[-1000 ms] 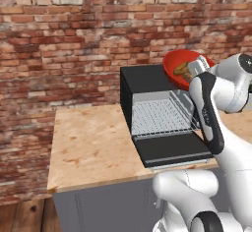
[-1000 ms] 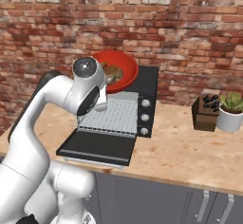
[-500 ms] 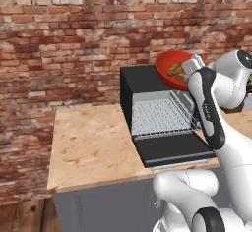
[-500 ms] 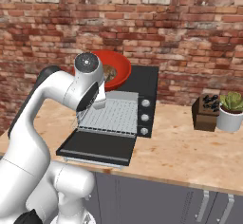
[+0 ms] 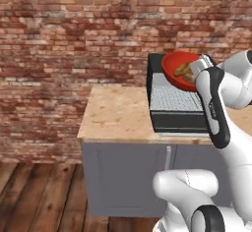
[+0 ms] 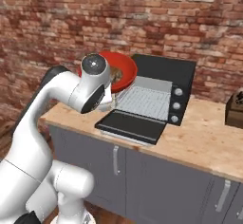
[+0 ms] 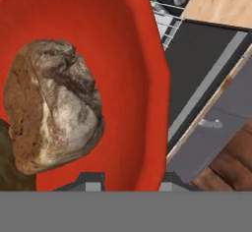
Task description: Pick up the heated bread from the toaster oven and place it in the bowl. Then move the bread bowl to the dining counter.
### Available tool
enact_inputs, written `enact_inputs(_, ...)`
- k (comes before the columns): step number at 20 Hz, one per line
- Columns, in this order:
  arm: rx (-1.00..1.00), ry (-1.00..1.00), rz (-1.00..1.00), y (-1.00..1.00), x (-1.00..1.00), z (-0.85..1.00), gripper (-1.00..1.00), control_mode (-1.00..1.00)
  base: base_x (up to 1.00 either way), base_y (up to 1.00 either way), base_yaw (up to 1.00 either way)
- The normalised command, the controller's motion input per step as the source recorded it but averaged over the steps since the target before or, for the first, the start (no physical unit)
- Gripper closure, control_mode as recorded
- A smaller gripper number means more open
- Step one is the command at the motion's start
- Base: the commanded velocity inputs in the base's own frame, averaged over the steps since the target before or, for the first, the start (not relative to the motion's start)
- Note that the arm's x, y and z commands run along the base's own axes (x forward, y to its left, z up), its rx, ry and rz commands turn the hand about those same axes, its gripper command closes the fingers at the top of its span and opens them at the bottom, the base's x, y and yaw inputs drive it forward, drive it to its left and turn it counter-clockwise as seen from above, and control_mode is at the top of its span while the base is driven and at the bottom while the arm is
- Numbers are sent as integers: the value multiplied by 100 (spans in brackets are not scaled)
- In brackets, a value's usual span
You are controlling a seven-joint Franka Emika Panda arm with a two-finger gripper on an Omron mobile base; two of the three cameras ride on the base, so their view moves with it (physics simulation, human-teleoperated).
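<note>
My gripper (image 7: pixel 129 182) is shut on the rim of the red bowl (image 7: pixel 113 34) and holds it tilted in the air. The golden-brown bread (image 7: pixel 49 108) lies inside it. In the left base view the bowl (image 5: pixel 175 65) with the bread (image 5: pixel 183 70) hangs in front of the black toaster oven (image 5: pixel 172 109), beside the hand (image 5: pixel 198 68). From the right, the bowl (image 6: pixel 125 69) sits left of the toaster oven (image 6: pixel 163 83), whose door (image 6: pixel 130 126) is down and whose rack is bare. The dining counter is out of view.
The oven stands on a speckled wood-tone counter (image 5: pixel 115 115) against the brick wall, over grey cabinets (image 6: pixel 156 180). A brown box (image 6: pixel 236 108) sits at the counter's right end. Wooden floor (image 5: pixel 39 191) lies open to the left.
Both base pictures have shifted: the camera has drawn back from the counter, and floor and cabinet fronts now show. The bowl stays in my grip and has come away from the oven, toward its left.
</note>
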Motion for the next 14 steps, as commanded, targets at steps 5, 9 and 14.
enact_inputs(5, 0, 0, 0, 0, 0, 0, 100, 100, -48, 0, 97)
enact_inputs(9, 0, 0, 0, 0, 0, 0, 100, 100, -5, 0, 100)
enact_inputs(14, 0, 0, 0, 0, 0, 0, 100, 100, 0, 0, 100)
